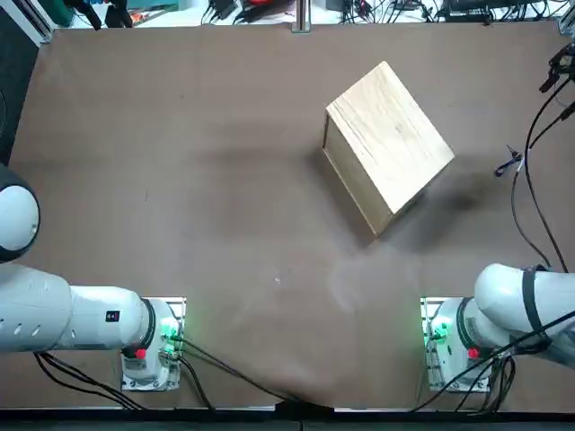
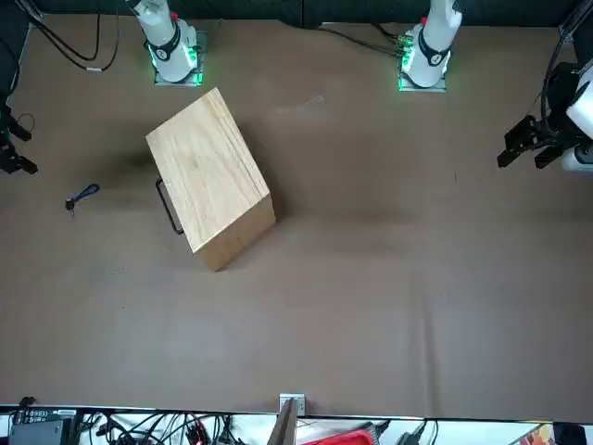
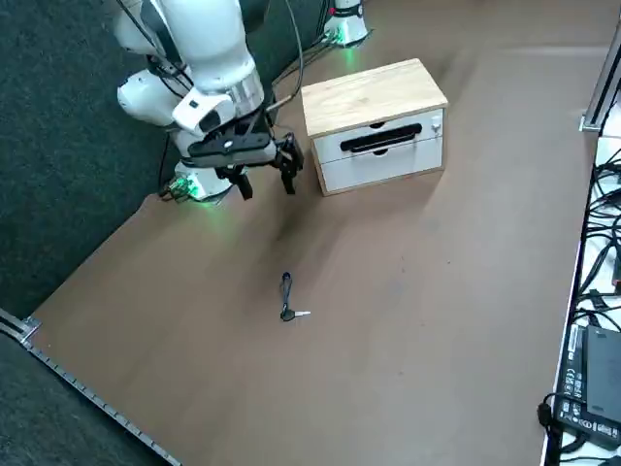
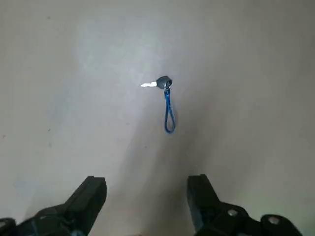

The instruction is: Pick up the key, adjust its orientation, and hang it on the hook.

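Right gripper [image 4: 146, 204]: black, two-fingered, fingers apart with a gap between them; raised above the table [image 2: 352, 306] at its right edge. Pointed down, the key in sight of its wrist camera, not touched.

Key [image 3: 302, 314], one: dark head, bright metal blade; lying on the table near the right edge, in the half farther from the arm bases. Blade directed towards the far edge.

Loop [image 2: 88, 191], one: blue cord, attached at the key's head; lying on the table, directed left and slightly towards the near edge.

Wooden box [image 1: 391, 135], one: pale grained top, standing upright right of the table's middle, in the far half, set at an angle. Well apart from the key.

Drawers [image 3: 381, 160], two, white, stacked, closed; front turned towards the far right corner. Black handle [image 3: 380, 138] across the upper one; small pale knob [image 3: 436, 123] beside it, at the front's upper corner.

Black device [image 3: 592, 383], cables around it: beyond the far edge, pale marking too small to read.
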